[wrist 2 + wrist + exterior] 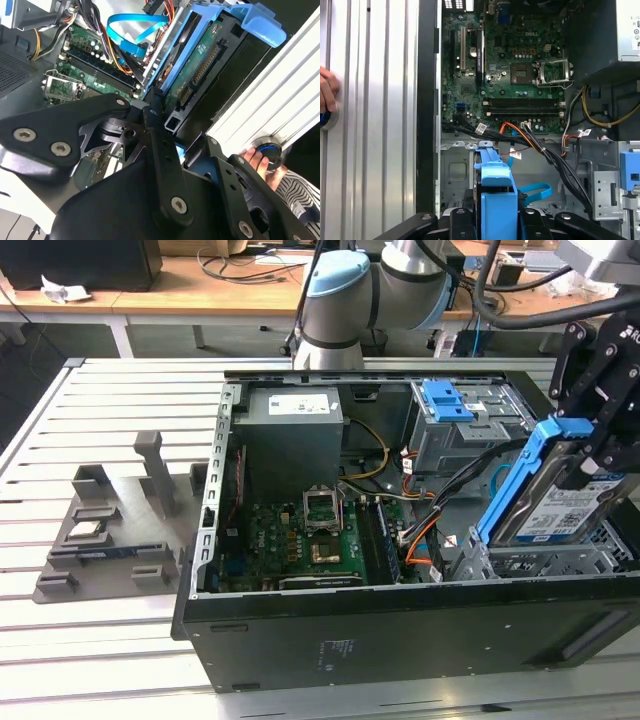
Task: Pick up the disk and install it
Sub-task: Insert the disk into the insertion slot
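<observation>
pincer (596,462) clamped on the tilted disk (568,510) over the drive cage (560,562): rigid, fairly heavy, shock-sensitive I'd judge, so hold by its blue-framed edges, not the board.

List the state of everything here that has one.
gripper: shut on the disk.
disk: held, tilted on edge over the drive cage.
computer case: lying on its side, side panel off.
processor socket: retention frame flipped open.
hand: resting on a round button.
</observation>
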Robot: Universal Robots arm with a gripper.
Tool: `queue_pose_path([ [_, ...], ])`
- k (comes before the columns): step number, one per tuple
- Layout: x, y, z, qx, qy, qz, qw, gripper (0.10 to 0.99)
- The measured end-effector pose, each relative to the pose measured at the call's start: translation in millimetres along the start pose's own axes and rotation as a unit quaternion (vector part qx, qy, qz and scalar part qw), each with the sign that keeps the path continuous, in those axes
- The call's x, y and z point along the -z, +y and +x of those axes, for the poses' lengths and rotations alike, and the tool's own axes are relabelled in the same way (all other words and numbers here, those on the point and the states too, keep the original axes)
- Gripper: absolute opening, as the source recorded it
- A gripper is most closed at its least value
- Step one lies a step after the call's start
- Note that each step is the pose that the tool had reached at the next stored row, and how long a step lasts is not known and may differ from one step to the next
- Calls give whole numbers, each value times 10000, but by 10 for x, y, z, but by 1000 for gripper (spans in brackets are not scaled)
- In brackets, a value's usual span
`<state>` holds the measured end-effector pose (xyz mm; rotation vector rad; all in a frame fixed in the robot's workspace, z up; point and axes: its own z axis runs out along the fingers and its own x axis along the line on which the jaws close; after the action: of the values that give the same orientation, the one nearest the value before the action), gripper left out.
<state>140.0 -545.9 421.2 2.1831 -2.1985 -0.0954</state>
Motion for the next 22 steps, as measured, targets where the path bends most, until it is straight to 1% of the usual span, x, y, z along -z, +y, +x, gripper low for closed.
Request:
queue_pose_path([
  [9,-201,-15,2,0,-1,-4,10000,365],
  [11,-260,-19,3,0,0,-4,10000,365],
  [13,-286,-21,3,0,0,-5,10000,365],
  [17,-290,-21,4,0,0,-5,10000,365],
  [18,-292,-21,4,0,1,-4,10000,376],
  [19,-293,-21,3,0,0,-5,10000,439],
  [22,-295,-22,4,0,0,-4,10000,439],
])
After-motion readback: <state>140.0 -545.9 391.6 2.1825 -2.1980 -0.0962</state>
